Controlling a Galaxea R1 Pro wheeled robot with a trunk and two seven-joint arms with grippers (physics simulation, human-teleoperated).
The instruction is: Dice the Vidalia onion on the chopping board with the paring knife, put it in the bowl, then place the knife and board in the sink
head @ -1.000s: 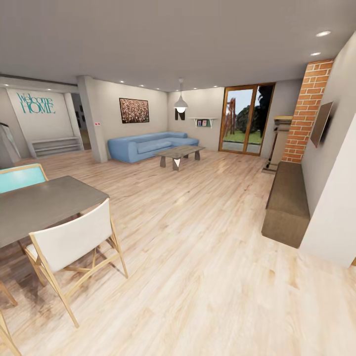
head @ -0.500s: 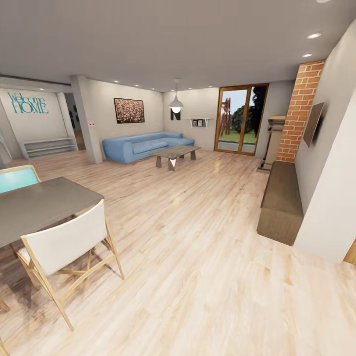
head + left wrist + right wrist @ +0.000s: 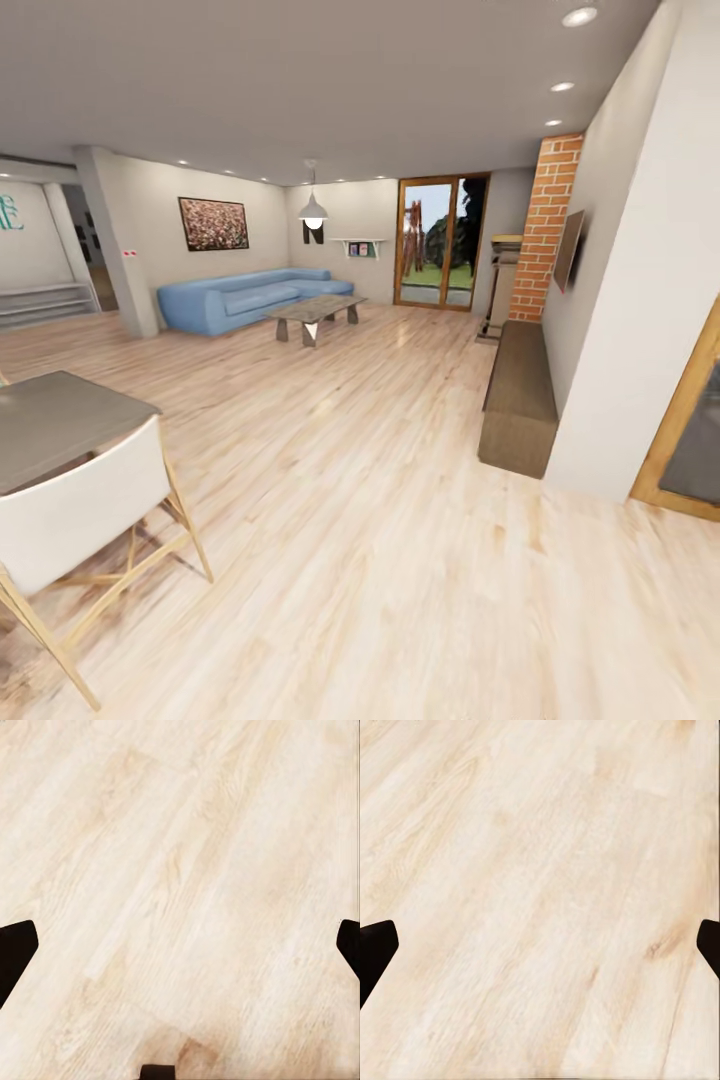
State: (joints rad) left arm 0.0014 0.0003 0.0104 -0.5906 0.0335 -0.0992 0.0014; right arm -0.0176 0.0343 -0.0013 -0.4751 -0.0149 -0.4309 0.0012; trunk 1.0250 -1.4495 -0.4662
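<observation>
I am in a living room with pale wooden flooring; the onion, sink, chopping board, paring knife, bowl and countertop are all out of view. In the left wrist view my left gripper (image 3: 180,952) hangs over bare floorboards, its dark fingertips (image 3: 15,954) far apart and nothing between them. My right gripper (image 3: 540,952) is likewise open above the floor, and its fingertips (image 3: 375,949) sit at the edges of the right wrist view.
A grey dining table (image 3: 50,425) and a white chair (image 3: 80,510) stand close at the left. Farther off are a blue sofa (image 3: 240,298) and a coffee table (image 3: 312,310). At the right are a low brown bench (image 3: 520,395), a white wall corner (image 3: 620,330) and a wood-framed door (image 3: 690,430).
The whole head view has swung to the right, so the camera has moved. The table, chair and sofa now sit further left in it, and the wood-framed door has come into view.
</observation>
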